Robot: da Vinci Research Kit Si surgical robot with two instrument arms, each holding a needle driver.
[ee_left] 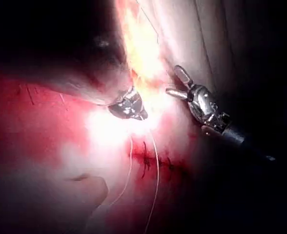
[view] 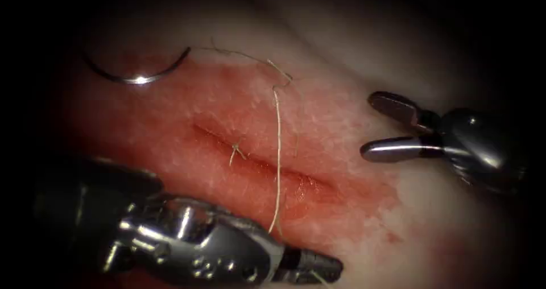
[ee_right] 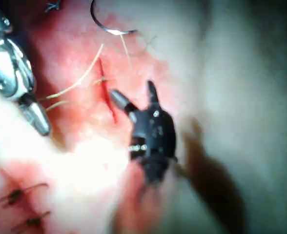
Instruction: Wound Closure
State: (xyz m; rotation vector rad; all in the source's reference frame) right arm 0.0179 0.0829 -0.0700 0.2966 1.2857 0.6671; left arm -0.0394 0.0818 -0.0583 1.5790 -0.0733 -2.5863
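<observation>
Left tool [view: 327, 269]: enters low at endoscope view's left, jaws closed on thread end, tip just below cut.
Right tool [view: 375, 127]: right of cut, jaws spread wide, holding nothing, clear of tissue surface.
Tissue [view: 352, 232]: pale w/ red fluid around cut [view: 261, 164]; one small knot w/ short tails on cut.
Thread [view: 277, 164]: runs from left tool up across cut, bends, on to needle.
Needle [view: 136, 75]: lying free on tissue, upper left, well away from both tools, not in tissue.
</observation>
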